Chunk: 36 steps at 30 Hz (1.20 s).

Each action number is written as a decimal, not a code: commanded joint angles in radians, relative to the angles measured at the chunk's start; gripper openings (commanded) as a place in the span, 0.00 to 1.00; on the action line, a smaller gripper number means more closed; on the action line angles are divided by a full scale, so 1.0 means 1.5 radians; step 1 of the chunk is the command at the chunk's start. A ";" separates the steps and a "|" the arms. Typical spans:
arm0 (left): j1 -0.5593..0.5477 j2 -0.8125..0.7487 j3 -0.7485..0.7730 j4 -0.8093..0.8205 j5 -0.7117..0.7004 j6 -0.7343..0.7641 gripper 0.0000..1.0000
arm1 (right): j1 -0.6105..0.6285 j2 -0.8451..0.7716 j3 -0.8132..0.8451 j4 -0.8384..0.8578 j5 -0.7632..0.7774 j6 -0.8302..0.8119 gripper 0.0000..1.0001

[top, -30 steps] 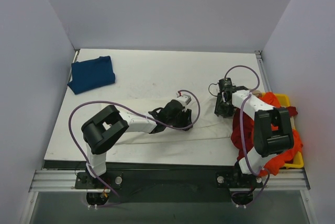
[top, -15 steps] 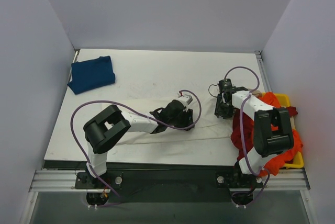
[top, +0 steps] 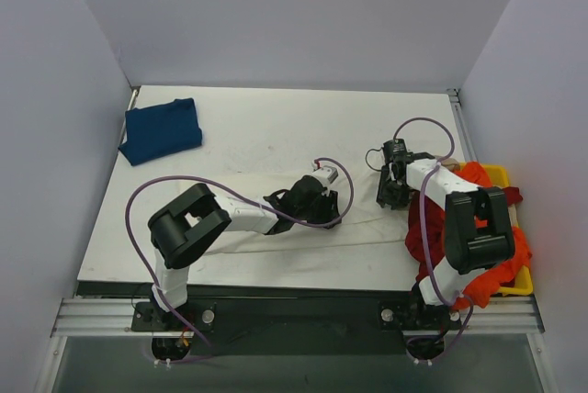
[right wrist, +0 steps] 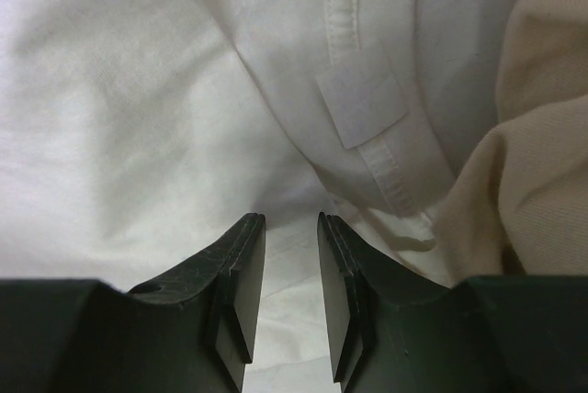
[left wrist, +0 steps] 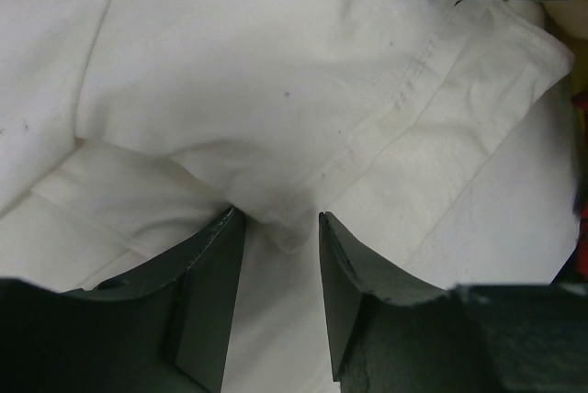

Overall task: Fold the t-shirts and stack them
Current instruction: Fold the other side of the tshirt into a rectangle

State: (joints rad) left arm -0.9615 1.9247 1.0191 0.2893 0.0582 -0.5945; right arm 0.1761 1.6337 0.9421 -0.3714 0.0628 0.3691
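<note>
A cream t-shirt [top: 367, 220] lies spread across the middle of the table. My left gripper [top: 317, 207] is low on its centre. In the left wrist view its jaws [left wrist: 277, 218] stand apart with a small raised fold of the cream cloth [left wrist: 257, 90] between the tips. My right gripper [top: 393, 193] is down at the shirt's right end. In the right wrist view it [right wrist: 290, 220] is narrowly open over flat cream cloth [right wrist: 138, 117], just short of the collar with its label [right wrist: 363, 95]. A folded dark blue t-shirt [top: 161, 130] lies at the far left.
A yellow bin [top: 499, 173] stands on the table's right edge, heaped with orange [top: 501, 269] and dark red [top: 424, 228] shirts. A beige shirt [right wrist: 542, 136] lies beside the cream collar. Grey walls close in the table on three sides.
The left arm's elbow has shifted slightly right. Both grippers stay where they were on the cream shirt.
</note>
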 commanded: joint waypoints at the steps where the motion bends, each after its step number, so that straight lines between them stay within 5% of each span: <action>1: -0.006 0.012 0.012 0.023 0.008 -0.008 0.48 | -0.005 0.004 0.004 -0.029 0.004 0.001 0.31; 24: -0.008 0.019 0.000 0.079 0.006 -0.026 0.48 | -0.005 0.018 0.011 -0.029 -0.002 -0.002 0.30; 36: -0.008 0.039 0.012 0.067 -0.007 -0.020 0.07 | -0.005 0.007 0.009 -0.030 -0.004 -0.002 0.29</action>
State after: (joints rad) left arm -0.9680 1.9682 1.0115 0.3828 0.0605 -0.6327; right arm 0.1761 1.6596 0.9424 -0.3706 0.0593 0.3679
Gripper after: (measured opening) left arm 0.114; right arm 0.295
